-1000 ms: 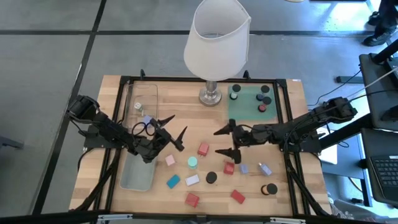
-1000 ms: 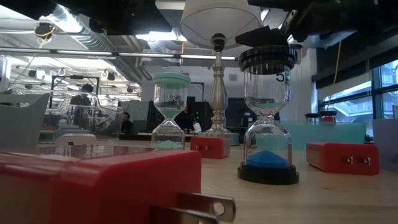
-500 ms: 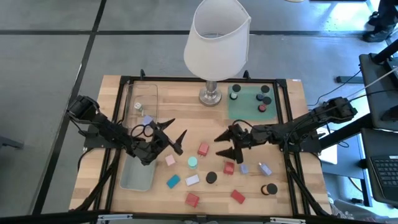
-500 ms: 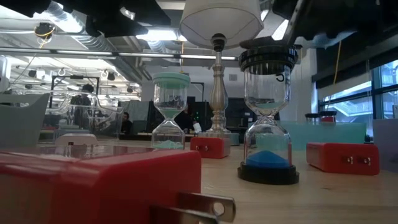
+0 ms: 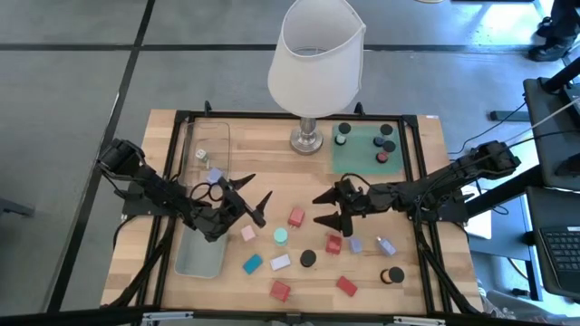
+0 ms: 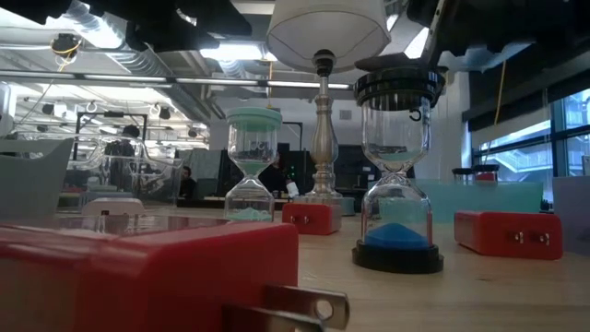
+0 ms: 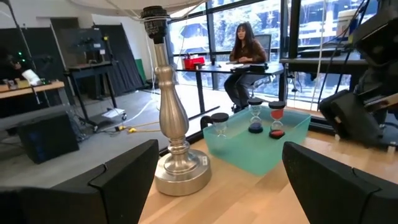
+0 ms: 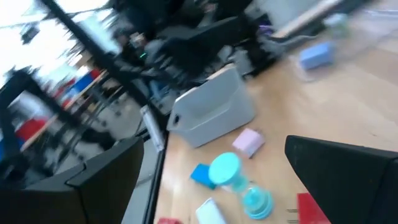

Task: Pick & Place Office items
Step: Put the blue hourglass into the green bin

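Now we are holding the right gripper [image 5: 327,207] wide open beside the red block [image 5: 296,217] near the table's middle; the left gripper [image 5: 254,198], also open, is waiting beside. We should tip the right gripper down before descending.

The right pincer [image 8: 205,180] stands wide open, its two dark fingers [image 8: 74,186] filling the lower left and lower right corners of the frame. Between them on the wooden bench [image 8: 348,93] lie a mint-capped hourglass [image 8: 239,183], a teal block [image 8: 200,173] near it and a pink block [image 8: 249,142]. A grey bin [image 8: 211,112] sits at centre, a blue block [image 8: 314,56] at upper right.
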Controlling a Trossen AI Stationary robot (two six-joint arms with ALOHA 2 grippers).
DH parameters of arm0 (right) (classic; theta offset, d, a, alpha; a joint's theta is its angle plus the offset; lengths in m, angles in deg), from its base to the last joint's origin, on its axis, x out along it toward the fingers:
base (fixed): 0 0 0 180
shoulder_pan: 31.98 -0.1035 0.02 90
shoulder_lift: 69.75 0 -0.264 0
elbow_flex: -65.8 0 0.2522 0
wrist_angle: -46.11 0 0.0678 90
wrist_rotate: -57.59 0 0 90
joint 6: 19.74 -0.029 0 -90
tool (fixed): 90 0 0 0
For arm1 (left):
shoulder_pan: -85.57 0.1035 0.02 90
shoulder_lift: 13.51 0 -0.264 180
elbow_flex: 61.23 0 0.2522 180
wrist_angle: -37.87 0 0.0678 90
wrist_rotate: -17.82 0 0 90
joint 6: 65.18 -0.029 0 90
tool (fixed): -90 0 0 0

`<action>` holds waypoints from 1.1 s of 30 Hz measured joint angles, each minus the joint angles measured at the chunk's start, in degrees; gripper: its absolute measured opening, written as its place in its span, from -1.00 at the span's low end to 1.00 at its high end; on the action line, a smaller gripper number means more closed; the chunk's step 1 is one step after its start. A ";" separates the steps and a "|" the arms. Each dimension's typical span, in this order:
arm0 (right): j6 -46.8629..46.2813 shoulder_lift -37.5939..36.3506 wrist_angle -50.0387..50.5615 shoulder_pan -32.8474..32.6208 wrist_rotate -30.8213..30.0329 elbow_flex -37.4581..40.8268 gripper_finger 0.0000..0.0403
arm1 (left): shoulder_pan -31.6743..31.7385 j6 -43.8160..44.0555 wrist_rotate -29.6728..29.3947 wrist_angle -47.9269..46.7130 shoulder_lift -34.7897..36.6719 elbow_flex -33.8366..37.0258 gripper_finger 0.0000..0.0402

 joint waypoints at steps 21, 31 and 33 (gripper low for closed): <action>37.15 16.49 23.94 -10.56 5.78 -20.88 0.95 | -0.31 1.99 1.44 -0.87 0.00 0.00 0.69; 34.51 18.59 24.51 -10.49 7.83 -21.01 0.95 | -0.42 2.01 1.53 -1.24 0.00 0.00 0.69; 34.52 19.08 25.70 -10.48 7.44 -20.96 0.95 | -0.42 2.44 1.53 -1.24 0.00 0.00 0.69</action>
